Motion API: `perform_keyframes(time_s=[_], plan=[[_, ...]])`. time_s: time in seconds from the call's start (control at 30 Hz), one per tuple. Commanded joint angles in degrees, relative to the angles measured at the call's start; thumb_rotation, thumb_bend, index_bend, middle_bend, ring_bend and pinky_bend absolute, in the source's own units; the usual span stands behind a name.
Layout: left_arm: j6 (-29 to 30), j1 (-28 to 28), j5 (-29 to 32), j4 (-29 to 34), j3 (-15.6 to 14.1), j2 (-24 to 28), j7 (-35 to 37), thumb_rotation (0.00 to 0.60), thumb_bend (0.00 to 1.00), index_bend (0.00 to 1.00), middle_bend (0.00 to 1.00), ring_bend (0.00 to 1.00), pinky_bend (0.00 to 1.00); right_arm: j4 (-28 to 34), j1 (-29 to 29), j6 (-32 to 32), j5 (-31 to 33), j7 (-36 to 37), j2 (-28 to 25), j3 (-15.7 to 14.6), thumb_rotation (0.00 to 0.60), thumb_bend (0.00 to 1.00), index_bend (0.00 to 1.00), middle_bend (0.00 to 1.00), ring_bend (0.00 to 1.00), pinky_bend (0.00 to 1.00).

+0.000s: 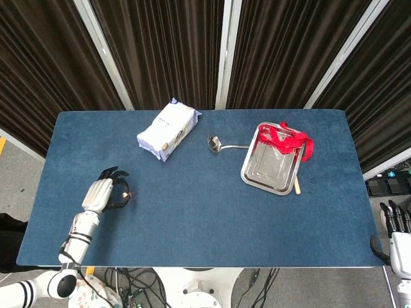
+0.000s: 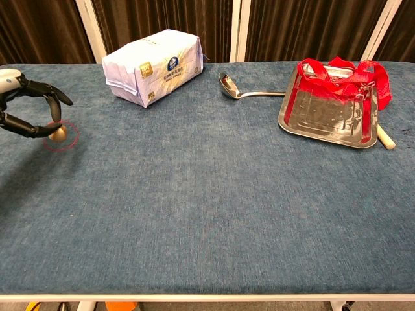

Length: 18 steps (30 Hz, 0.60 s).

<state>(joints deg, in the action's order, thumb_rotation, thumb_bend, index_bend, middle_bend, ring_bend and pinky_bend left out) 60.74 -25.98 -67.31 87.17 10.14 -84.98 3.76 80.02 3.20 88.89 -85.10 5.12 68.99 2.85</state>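
My left hand hovers low over the front left of the blue table. Its thumb and a finger pinch a small brass-coloured round object, which is held above the cloth, over a faint red ring. The other fingers are spread above it. My right hand hangs beyond the table's right edge, fingers apart and pointing up, with nothing in it. The chest view does not show it.
A white paper packet lies at the back centre-left. A steel ladle lies beside a steel tray. The tray holds a red strap, with a wooden stick under its edge.
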Motion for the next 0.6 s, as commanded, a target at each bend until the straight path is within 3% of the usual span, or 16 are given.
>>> perform_keyframes(time_s=[0.03,0.6], plan=[[-0.82,-0.4,0.55,-0.53,-0.02,-0.34,0.11,0.6,0.43,0.69,0.23,0.05,0.0,0.09,-0.01,-0.06,0.06,0.0,-0.1,0.04,0.6,0.37,0.0,0.0,0.0,0.0],[-4.35,-2.26,3.49,-5.45,-0.18,-3.34,-1.32,0.6,0.43,0.67,0.23,0.05,0.0,-0.35,-0.01,-0.32,0.12,0.42,0.17,-0.11,0.6,0.37,0.0,0.0,0.0,0.0]])
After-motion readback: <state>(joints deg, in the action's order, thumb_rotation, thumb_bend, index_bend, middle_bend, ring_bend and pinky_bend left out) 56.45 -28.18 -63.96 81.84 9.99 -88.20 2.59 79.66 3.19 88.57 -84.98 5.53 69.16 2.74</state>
